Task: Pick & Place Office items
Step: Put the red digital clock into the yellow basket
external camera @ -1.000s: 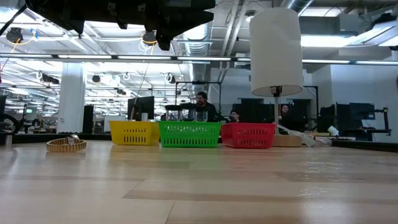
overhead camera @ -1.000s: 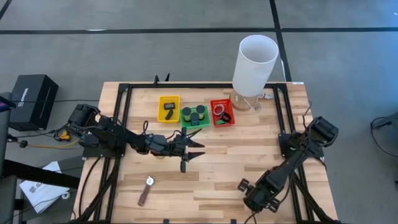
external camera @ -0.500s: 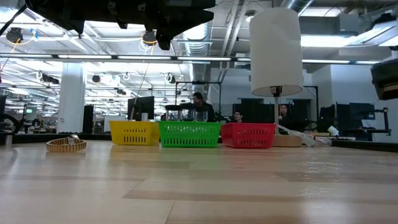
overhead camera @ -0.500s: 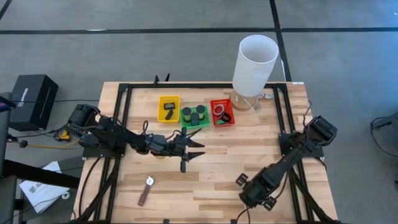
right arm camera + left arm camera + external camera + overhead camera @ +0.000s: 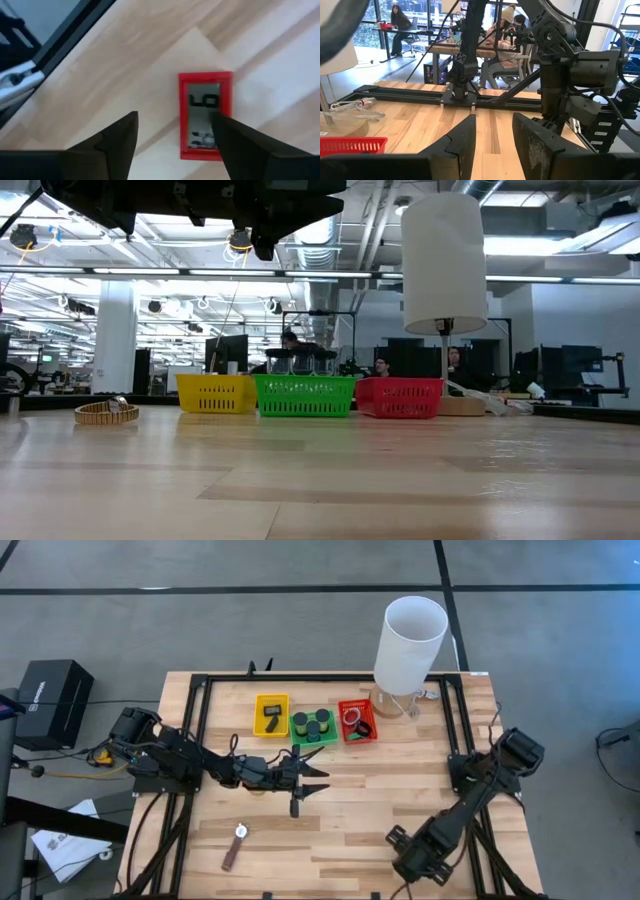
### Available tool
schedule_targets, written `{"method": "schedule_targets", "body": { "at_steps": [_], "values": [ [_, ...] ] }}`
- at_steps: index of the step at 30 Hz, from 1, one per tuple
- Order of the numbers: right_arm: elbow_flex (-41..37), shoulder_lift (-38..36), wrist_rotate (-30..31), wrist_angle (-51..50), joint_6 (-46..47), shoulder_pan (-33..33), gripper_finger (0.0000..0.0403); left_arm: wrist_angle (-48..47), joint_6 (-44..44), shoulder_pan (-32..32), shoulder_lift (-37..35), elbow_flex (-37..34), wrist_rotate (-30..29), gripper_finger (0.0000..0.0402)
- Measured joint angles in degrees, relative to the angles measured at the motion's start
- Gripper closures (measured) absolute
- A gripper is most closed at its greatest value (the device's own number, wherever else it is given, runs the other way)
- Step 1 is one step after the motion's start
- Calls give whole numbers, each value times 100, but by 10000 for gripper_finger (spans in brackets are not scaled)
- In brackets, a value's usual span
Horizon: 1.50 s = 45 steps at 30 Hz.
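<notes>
A red-framed rectangle with a small display (image 5: 205,115) lies flat on the wood near the table's near right edge. My right gripper (image 5: 175,150) is open over it, pointing down, one finger beside it and one overlapping its edge in the wrist view. From above, the right gripper (image 5: 415,860) hides the rectangle. My left gripper (image 5: 312,778) is open and holds nothing, level above the table's middle, just in front of the green tray (image 5: 314,730). A brown strip with a ring (image 5: 233,850) lies flat near the near left edge.
Yellow tray (image 5: 271,713), green tray with dark cylinders and red tray (image 5: 357,721) stand in a row at the far side. A tall white cylinder (image 5: 410,635) stands at the far right. A black frame (image 5: 200,690) rims the table. People sit in the room behind.
My right gripper swung a little toward the table's left and far side, then came back toward the near edge, ending about where it began. It stays open. The left arm and the items have kept still.
</notes>
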Motion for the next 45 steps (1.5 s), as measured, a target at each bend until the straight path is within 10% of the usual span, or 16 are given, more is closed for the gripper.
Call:
{"method": "schedule_targets", "body": {
  "at_steps": [45],
  "values": [
    [-464,-19,1395,457,-142,35,159,66,-2,-2,0,0,-2,280]
  ]
}}
